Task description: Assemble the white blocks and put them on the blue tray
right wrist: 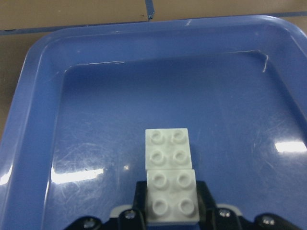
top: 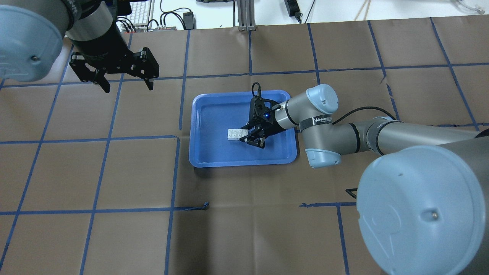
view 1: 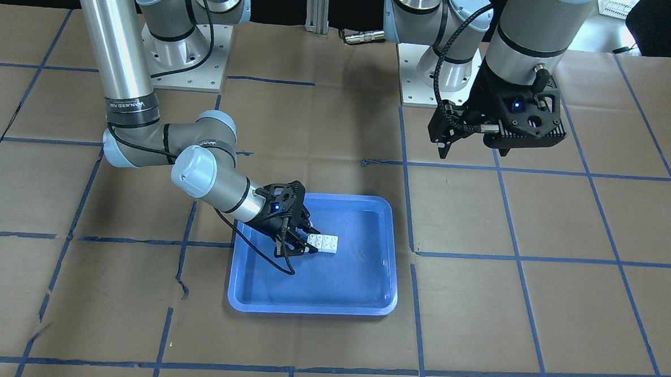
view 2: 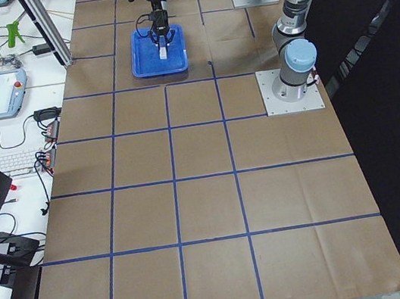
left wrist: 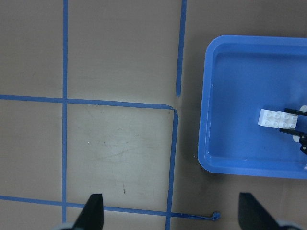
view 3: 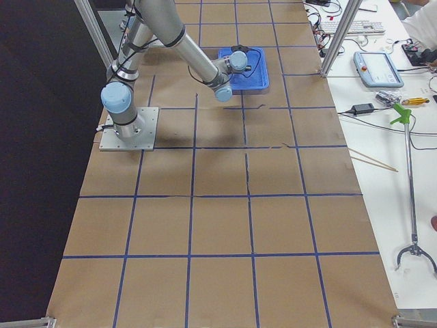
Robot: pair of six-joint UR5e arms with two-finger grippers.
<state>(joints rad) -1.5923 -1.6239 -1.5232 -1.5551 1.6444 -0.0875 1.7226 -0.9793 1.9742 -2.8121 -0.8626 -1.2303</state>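
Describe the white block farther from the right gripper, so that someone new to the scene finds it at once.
Find the blue tray in the middle of the brown table. Two white blocks lie in it end to end, at the right gripper. The wanted block lies free beyond the fingers; its twin sits between them.

Your two silver tubular arms carry pale-blue joint caps, black braided cables and a white-lettered black band; the black right gripper shows a blue light.
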